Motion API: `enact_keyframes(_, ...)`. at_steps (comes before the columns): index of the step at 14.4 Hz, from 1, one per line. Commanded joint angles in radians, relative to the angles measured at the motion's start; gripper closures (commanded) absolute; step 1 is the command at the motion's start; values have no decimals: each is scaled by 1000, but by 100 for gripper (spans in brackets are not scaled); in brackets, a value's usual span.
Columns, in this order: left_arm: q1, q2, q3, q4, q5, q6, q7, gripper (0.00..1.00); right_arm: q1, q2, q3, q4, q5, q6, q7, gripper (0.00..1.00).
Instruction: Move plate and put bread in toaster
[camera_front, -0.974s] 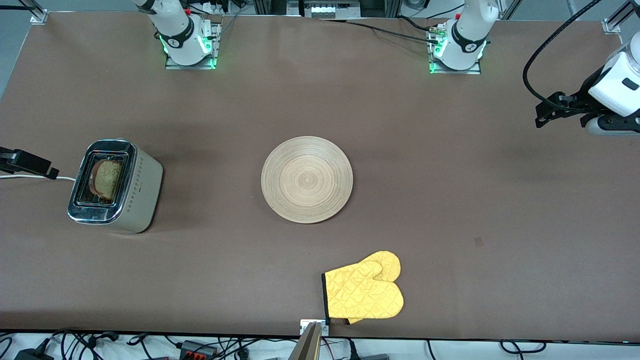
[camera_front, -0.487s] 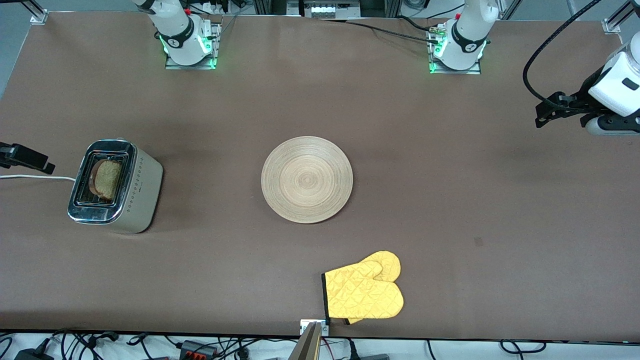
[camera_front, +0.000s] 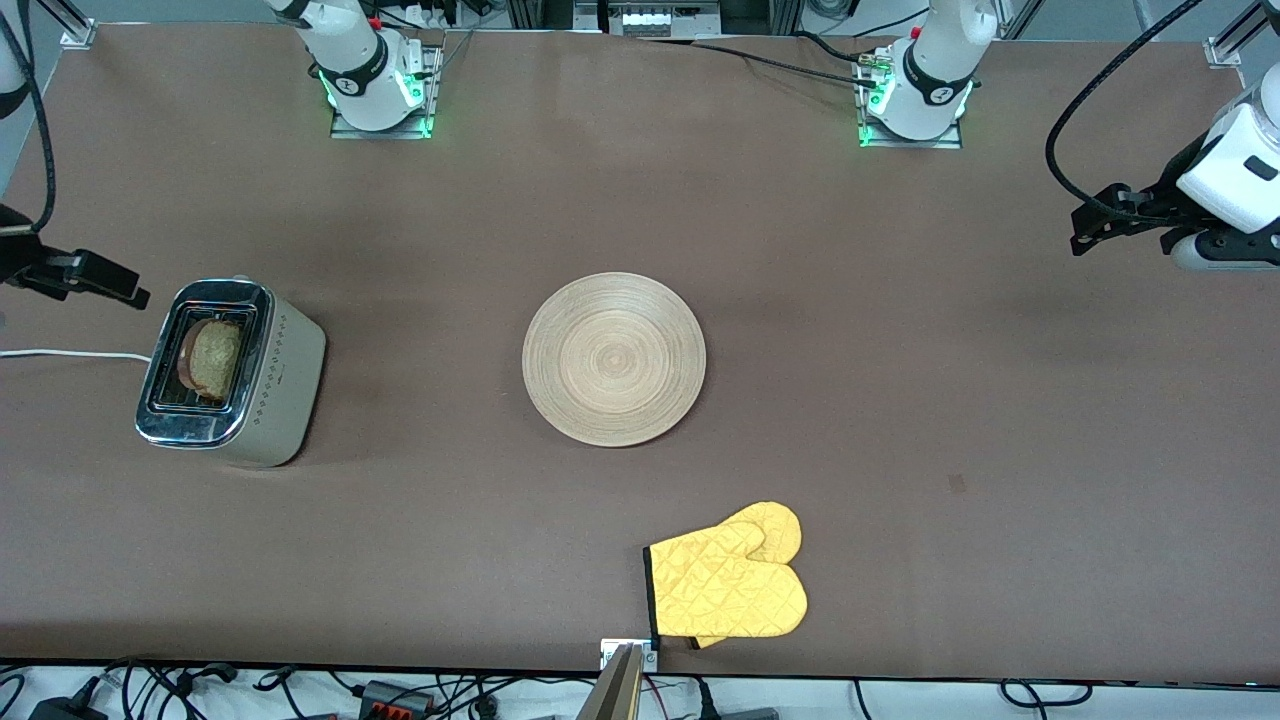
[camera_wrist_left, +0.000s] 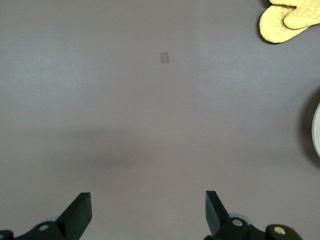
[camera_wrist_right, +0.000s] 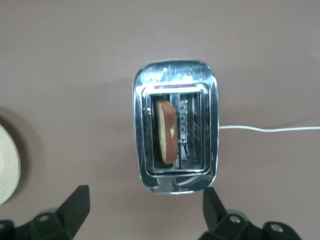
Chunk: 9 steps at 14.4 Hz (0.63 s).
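The right gripper (camera_wrist_right: 145, 212), spread wide and empty above the toaster (camera_wrist_right: 175, 127) holding the bread (camera_wrist_right: 166, 132), is well clear of its cord (camera_wrist_right: 270, 129); the left gripper (camera_wrist_left: 147, 212) waits, also wide.

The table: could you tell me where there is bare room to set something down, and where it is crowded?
The table is bare between the plate and the left gripper, and between the plate and the toaster, which holds the bread. Tightest: plate to oven mitt, and by the toaster, near the right gripper. Both grippers are open.
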<state>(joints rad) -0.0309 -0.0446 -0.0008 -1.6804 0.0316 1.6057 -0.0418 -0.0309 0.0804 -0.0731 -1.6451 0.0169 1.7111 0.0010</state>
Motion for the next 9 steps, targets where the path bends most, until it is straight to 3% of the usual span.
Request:
enact_keyframes(1,-1,6,4,16,-18,-1,-1,0,6,-65,9,-67,-14,35,-15,0)
enact_keyframes(9,-1,6,2,16,-18,-1,-1,0,8,-62,24,-7,-35,13,-36,0)
